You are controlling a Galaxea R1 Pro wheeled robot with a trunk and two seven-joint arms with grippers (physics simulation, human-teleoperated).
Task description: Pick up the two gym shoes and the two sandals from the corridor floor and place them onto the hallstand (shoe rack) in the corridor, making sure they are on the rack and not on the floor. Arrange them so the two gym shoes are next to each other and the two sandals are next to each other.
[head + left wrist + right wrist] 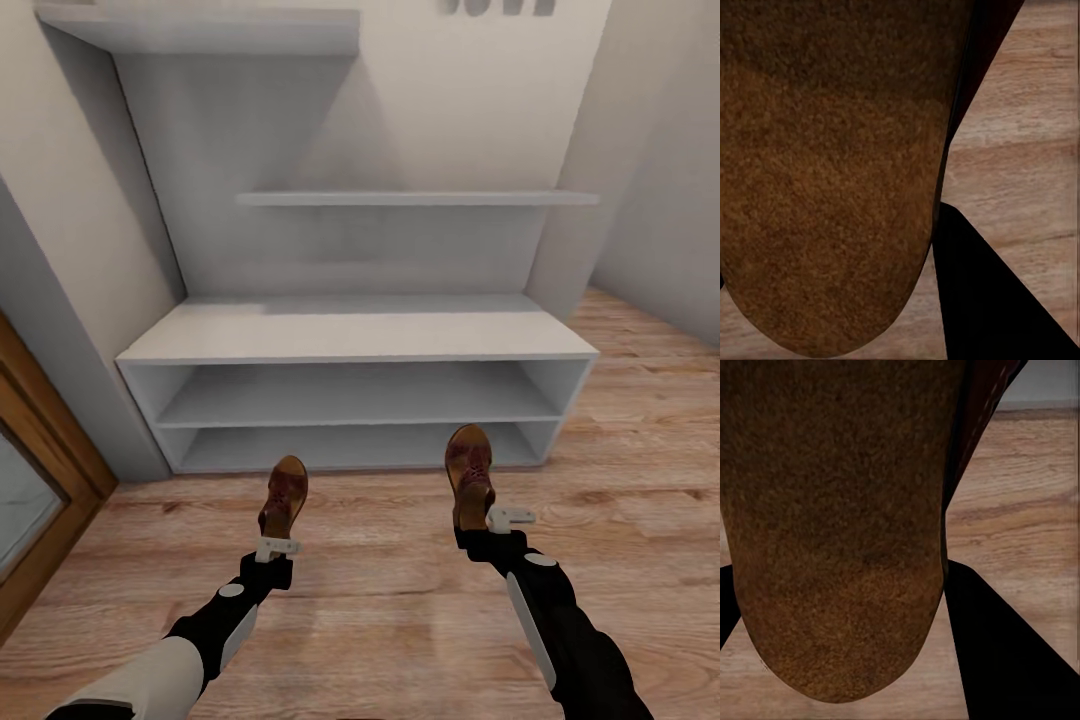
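1. Here, in the head view, the left gripper (277,549) is clamped on the heel end of one sandal (284,506), whose toe reaches forward beyond the jaws toward the hallstand (350,340). The right gripper (500,522) is clamped on the heel end of the other sandal (469,485) in the same way. Both sandals are carried over the corridor floor (380,590), well apart from each other and just short of the rack's low open tiers. The rack's top board and both tiers carry no shoes.

2. In the left wrist view, the left sandal's tan sole (832,172) runs out past the jaws, with wood planks (1020,150) behind it. The dark strap edge shows at one side. I cannot make out the fingers themselves here; the black wedge beside the sole may be one of them.

3. In the right wrist view, the right sandal's sole (840,525) extends from the jaws likewise. Beyond it a pale grey strip (1042,382) meets the floor, probably the rack's base.

4. Handling, as a judgement: these look light, with a fairly stiff sole and soft leather straps. The heel hold suits them, since the sole edge resists squeezing. The long toe may sag or swing.

5. Only the head view gives the spacing to the rack. The wrist views give the sole texture.
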